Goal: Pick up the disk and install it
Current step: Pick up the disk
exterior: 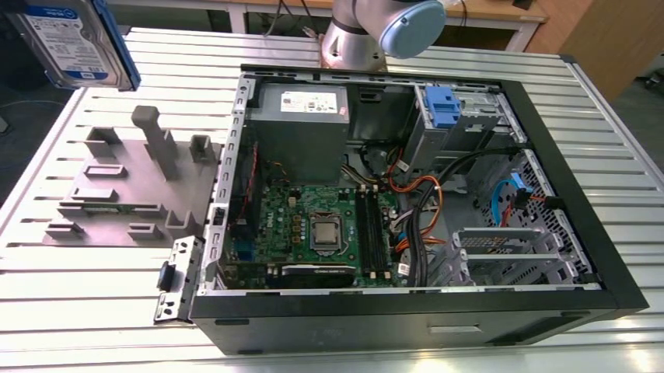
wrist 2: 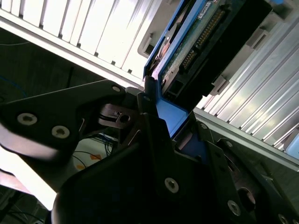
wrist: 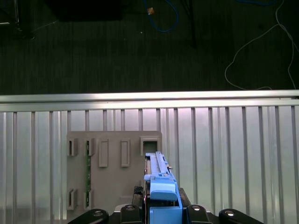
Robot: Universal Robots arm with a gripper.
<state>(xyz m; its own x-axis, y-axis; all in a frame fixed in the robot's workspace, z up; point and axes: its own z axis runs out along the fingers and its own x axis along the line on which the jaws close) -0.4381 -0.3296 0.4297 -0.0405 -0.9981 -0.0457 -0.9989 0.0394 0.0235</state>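
Slatted metal table [exterior: 104, 295] below; disk [exterior: 73, 39] held clear of it, edge-on inside claw [wrist: 161, 207], claw clamped tight on it.

My gripper [wrist 2: 166, 114]: black. The disk [exterior: 75, 40] I hold: silver, white-and-blue label, bright blue carrier. Table [exterior: 93, 295]: silver, ribbed in parallel slats. Fixture plate [exterior: 124, 190]: plain grey. Computer case [exterior: 415, 318]: black. Motherboard [exterior: 311, 210]: green.

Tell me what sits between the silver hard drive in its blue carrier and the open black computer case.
In the exterior view, a grey holder plate with upright posts lies on the slatted metal table between the disk and the case.
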